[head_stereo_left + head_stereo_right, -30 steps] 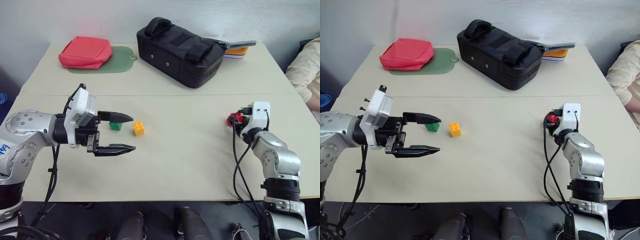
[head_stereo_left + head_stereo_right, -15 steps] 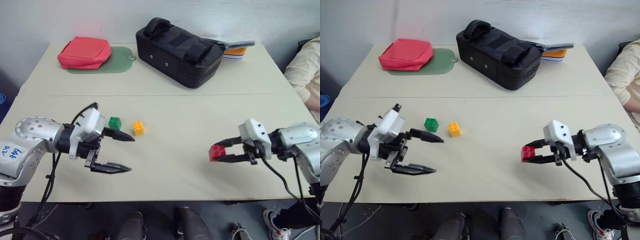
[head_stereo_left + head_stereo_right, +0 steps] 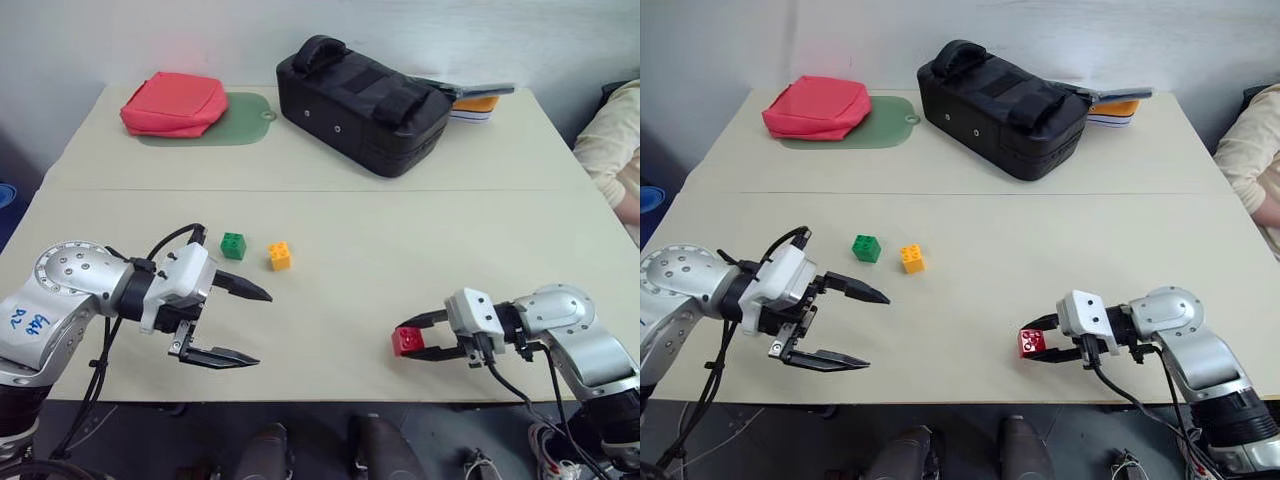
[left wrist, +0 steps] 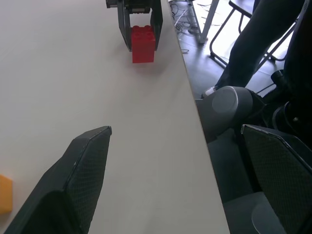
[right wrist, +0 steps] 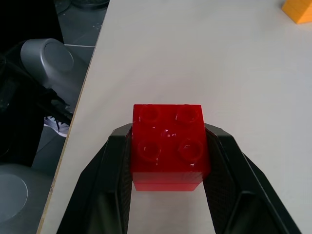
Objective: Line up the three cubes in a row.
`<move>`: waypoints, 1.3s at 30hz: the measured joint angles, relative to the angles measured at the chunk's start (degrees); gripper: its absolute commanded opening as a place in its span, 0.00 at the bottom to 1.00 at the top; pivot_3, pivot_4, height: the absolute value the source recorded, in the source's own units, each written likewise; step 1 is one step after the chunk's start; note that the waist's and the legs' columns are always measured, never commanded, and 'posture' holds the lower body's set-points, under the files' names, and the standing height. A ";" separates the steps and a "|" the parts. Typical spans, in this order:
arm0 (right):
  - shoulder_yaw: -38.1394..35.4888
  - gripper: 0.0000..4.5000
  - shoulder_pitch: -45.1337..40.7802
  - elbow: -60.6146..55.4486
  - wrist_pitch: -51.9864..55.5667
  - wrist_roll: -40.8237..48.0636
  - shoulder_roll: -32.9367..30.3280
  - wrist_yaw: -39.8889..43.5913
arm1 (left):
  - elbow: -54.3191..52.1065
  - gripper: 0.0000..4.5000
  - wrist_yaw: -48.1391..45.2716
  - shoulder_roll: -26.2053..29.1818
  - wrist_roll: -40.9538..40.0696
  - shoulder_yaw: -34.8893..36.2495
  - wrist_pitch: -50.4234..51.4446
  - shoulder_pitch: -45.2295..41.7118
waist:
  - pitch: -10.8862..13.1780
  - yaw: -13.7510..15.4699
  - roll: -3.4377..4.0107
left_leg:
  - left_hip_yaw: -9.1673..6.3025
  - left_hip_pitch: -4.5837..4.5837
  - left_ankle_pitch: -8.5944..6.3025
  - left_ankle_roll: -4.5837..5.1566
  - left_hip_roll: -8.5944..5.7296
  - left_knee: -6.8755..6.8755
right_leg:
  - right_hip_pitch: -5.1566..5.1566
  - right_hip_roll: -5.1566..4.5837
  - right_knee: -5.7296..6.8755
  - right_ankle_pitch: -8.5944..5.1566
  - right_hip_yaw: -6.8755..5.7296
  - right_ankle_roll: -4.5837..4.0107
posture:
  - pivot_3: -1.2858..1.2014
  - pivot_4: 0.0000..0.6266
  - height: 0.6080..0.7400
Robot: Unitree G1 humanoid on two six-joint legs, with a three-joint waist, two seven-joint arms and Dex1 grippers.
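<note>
Three cubes are sitting apart: the green cube [image 3: 233, 245] and the yellow-orange cube [image 3: 279, 256] are lying side by side on the table [image 3: 360, 220], while the red cube [image 5: 168, 146] is being pinched studs-up between the right gripper's [image 3: 418, 334] closed fingers near the front edge. The left gripper [image 3: 238, 325] is hovering wide open, holding nothing. The yellow-orange cube is showing cut off in both wrist views.

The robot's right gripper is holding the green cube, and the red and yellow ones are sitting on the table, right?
Not quite. The right gripper is shut on the red cube, as the right wrist view shows. The green cube sits on the table beside the yellow cube.
</note>
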 measured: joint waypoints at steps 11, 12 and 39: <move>1.48 0.41 -1.04 4.71 -3.85 -3.75 2.74 -2.36 | 0.07 1.00 0.40 -1.14 0.43 -1.25 -0.17 -0.99 | 0.00 -0.04 0.00 | 0.00 -0.01 -0.01 0.01 -0.01 0.08 | 0.00 0.01 0.04 0.00 0.00 0.00 | 0.52 0.24 1.00; 1.53 0.49 -1.05 4.80 -3.91 -3.74 2.74 -2.26 | 0.11 1.00 0.41 -1.14 0.46 -1.34 -0.17 -0.99 | 0.00 -0.03 0.00 | 0.00 -0.01 -0.01 0.01 -0.01 0.08 | 0.01 0.02 0.04 0.00 0.00 0.00 | 0.52 0.24 1.00; -11.40 0.99 -15.61 2.56 21.76 14.69 -4.54 -3.55 | -11.11 1.00 28.30 -24.97 -0.52 38.32 4.06 50.67 | 0.03 0.36 0.06 | -0.32 0.02 -0.40 0.13 0.14 0.07 | 0.21 -0.02 -0.33 -0.09 -0.30 -0.16 | 0.52 0.24 1.00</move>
